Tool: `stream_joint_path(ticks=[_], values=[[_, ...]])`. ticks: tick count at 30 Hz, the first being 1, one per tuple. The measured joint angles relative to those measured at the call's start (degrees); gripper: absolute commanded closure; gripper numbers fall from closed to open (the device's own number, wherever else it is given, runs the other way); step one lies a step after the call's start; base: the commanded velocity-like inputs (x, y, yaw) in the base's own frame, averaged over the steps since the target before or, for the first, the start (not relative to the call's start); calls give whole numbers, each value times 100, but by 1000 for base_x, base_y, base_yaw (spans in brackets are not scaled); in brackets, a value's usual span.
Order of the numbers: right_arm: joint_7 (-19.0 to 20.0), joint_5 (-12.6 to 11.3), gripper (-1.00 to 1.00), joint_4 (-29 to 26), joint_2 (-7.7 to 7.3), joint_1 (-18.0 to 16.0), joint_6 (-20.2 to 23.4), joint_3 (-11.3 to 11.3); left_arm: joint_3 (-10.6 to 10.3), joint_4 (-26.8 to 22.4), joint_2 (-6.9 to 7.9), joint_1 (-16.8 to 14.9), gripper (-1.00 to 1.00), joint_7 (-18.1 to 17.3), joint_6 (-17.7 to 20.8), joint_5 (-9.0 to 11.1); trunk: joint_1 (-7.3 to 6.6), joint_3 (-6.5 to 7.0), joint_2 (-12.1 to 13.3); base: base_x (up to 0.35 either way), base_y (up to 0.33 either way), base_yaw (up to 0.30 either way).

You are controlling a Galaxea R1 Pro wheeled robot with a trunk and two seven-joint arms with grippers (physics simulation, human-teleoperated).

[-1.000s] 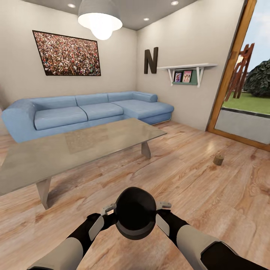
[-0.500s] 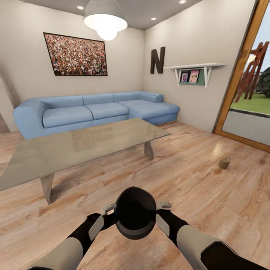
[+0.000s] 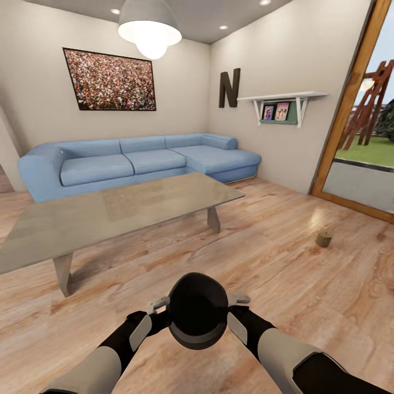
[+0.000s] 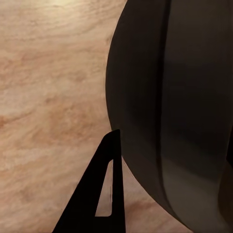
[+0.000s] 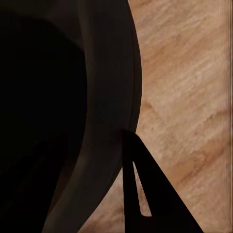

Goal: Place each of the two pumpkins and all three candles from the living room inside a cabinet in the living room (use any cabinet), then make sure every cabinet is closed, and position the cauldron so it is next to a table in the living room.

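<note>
The black cauldron [image 3: 197, 309] hangs low in front of me above the wooden floor, held between both arms. My left gripper [image 3: 159, 302] clamps its left rim and my right gripper [image 3: 238, 299] its right rim. In the left wrist view one dark finger [image 4: 107, 189] lies against the cauldron's outer wall [image 4: 174, 107]. The right wrist view looks into the cauldron's dark inside [image 5: 43, 111], with one finger [image 5: 141, 189] outside the rim. A short tan candle [image 3: 324, 239] stands on the floor far to the right. The long grey table [image 3: 109, 210] is ahead on the left.
A blue corner sofa [image 3: 137, 161] stands behind the table against the walls. At the right, a wood-framed glass door [image 3: 355, 109] opens onto a garden. A wall shelf [image 3: 282, 101] with photos hangs beside it. Bare wooden floor [image 3: 262, 262] lies between me, the table and the candle.
The whole view has shifted as the camera turned left and then slightly back. The cauldron and both arms stay in the same place in the picture.
</note>
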Motion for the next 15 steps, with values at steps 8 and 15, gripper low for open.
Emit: stream_joint_path(ticks=[8,15], values=[[1,3,100,17,0,0,-20,-10,-3,1,-1,0,100,0,0,13,-1,22,0,41,-123,201],[1,3,100,16,0,1,-21,-9,-3,1,-1,0,100,-1,0,12,-3,44,0,202,-5,277]])
